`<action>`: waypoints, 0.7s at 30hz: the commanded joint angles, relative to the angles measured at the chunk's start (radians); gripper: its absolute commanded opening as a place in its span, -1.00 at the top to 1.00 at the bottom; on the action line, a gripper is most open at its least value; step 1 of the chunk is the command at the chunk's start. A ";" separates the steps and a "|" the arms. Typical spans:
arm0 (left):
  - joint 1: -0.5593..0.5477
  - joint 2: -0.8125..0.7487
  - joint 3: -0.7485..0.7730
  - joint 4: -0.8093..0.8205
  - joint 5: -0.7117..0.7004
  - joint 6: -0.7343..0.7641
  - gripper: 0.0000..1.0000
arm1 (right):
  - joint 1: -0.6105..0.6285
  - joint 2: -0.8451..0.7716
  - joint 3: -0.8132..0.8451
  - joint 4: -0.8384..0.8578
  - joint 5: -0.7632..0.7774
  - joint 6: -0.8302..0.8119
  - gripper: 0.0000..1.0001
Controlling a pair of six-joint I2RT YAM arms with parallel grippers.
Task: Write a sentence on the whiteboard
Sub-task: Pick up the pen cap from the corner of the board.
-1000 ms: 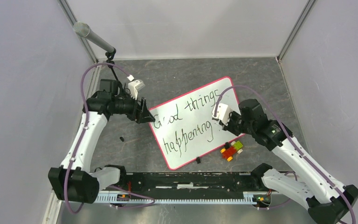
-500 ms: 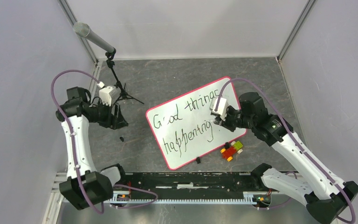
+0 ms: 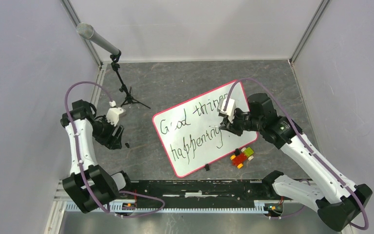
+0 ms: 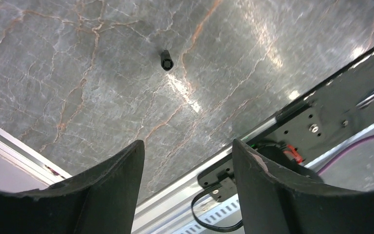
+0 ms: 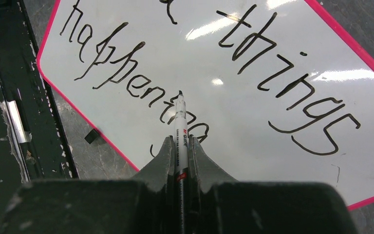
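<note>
The whiteboard (image 3: 198, 127) lies flat on the grey table (image 3: 185, 80) at mid-right, turned so its right end sits farther from the arms' bases. The sentence (image 3: 192, 135) runs across it in two black cursive lines, "Good things" over "happening". The right gripper (image 5: 180, 146) reaches over the board's right part with its fingers clamped tight on a marker (image 5: 180, 122), which juts straight out between them. The marker's black tip appears beside the last letters of "happening"; whether it touches the board cannot be told. The left gripper (image 4: 187, 146) hangs over bare table well apart from the board, at the left side, spread wide with nothing between its fingers. A small black cap (image 4: 166, 59) lies on the table just ahead of it. Some toy bricks (image 3: 242, 157) lie just beside the board's near right edge
</note>
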State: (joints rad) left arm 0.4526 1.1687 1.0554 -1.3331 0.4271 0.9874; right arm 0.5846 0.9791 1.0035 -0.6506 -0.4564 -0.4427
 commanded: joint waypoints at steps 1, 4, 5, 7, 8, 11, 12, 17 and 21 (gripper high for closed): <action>-0.040 -0.001 -0.043 0.032 -0.062 0.164 -0.45 | -0.021 0.006 0.057 0.038 -0.045 0.028 1.00; -0.084 0.008 -0.076 0.081 -0.087 0.164 -0.46 | -0.030 0.009 0.050 0.040 -0.052 0.031 1.00; -0.105 0.010 -0.085 0.099 -0.093 0.160 -0.46 | -0.033 0.010 0.047 0.042 -0.053 0.032 1.00; -0.143 0.022 -0.101 0.138 -0.108 0.149 -0.46 | -0.038 0.012 0.047 0.040 -0.056 0.033 1.00; -0.164 0.029 -0.109 0.157 -0.115 0.146 -0.46 | -0.039 0.014 0.049 0.040 -0.060 0.033 1.00; -0.215 0.073 -0.134 0.228 -0.150 0.130 -0.44 | -0.043 0.018 0.052 0.038 -0.070 0.034 1.00; -0.233 0.089 -0.140 0.252 -0.164 0.120 -0.43 | -0.045 0.017 0.052 0.037 -0.069 0.033 1.00; -0.294 0.160 -0.161 0.336 -0.202 0.082 -0.40 | -0.051 0.017 0.049 0.033 -0.062 0.033 1.00; -0.315 0.212 -0.181 0.408 -0.217 0.063 -0.38 | -0.056 0.020 0.052 0.030 -0.070 0.035 1.00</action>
State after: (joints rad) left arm 0.1555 1.3457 0.8886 -1.0336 0.2363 1.0721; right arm 0.5365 0.9974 1.0134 -0.6437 -0.5014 -0.4225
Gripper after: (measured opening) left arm 0.698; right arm 0.118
